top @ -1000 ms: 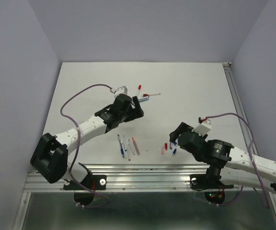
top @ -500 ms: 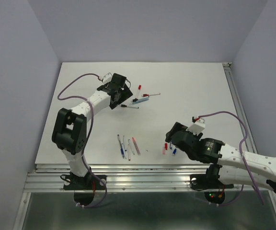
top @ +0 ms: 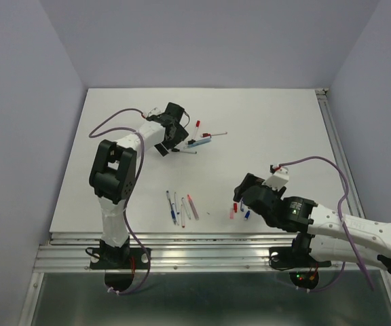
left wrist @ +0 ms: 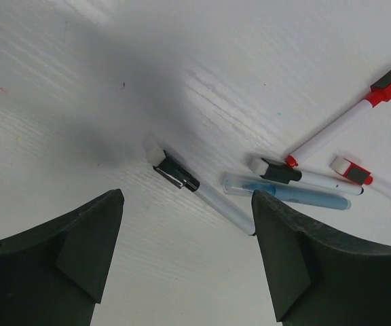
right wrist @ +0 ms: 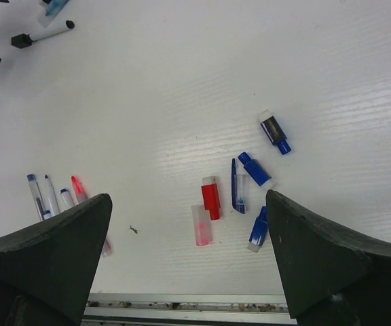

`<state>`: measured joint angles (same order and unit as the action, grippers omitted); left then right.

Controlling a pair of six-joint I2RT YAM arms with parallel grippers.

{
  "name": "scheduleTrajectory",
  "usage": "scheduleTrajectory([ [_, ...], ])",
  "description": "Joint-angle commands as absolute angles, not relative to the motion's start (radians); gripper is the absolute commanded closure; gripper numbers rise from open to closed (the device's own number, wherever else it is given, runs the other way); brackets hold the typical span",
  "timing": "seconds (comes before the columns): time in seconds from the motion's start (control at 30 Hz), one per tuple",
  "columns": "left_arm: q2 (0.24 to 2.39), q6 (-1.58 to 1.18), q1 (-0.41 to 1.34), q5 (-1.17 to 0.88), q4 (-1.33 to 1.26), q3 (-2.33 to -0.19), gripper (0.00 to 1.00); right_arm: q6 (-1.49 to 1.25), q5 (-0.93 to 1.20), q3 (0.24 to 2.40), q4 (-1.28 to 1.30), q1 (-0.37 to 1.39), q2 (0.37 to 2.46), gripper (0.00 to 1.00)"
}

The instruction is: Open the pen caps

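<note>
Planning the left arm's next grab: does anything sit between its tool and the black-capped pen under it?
Nothing visible does. The left tool is open above the black cap, with only bare table around that cap. The light blue pen lies further right in the wrist view, off the straight path down.

No text, label, brand, number or sign legible in any view. Any print on pen barrels [left wrist: 328, 132], pen caps [right wrist: 210, 197] too small to tell.
</note>
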<state>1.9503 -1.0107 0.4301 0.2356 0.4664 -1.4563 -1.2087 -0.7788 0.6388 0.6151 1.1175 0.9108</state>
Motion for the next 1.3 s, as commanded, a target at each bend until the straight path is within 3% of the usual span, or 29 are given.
scheduleTrajectory([
  [0.0, 2.009, -1.065, 0.423, 0.285, 0.543, -1.561, 0.13, -1.161, -0.818, 0.621, 0.563, 1.112, 0.896, 0.00],
  [0.3, 2.072, -1.115, 0.410, 0.288, 0.592, -1.629, 0.18, -1.137, -0.808, 0.588, 0.546, 1.111, 0.864, 0.00],
  [0.8, 2.124, -1.166, 0.423, 0.268, 0.607, -1.615, 0.40, -1.160, -0.841, 0.558, 0.549, 1.111, 0.825, 0.00],
  [1.23, 2.200, -1.201, 0.442, 0.314, 0.710, -1.706, 0.49, -1.226, -0.891, 0.528, 0.584, 1.111, 0.738, 0.00],
  [1.27, 2.201, -1.204, 0.442, 0.331, 0.716, -1.709, 0.54, -1.229, -0.894, 0.525, 0.587, 1.111, 0.733, 0.00],
])
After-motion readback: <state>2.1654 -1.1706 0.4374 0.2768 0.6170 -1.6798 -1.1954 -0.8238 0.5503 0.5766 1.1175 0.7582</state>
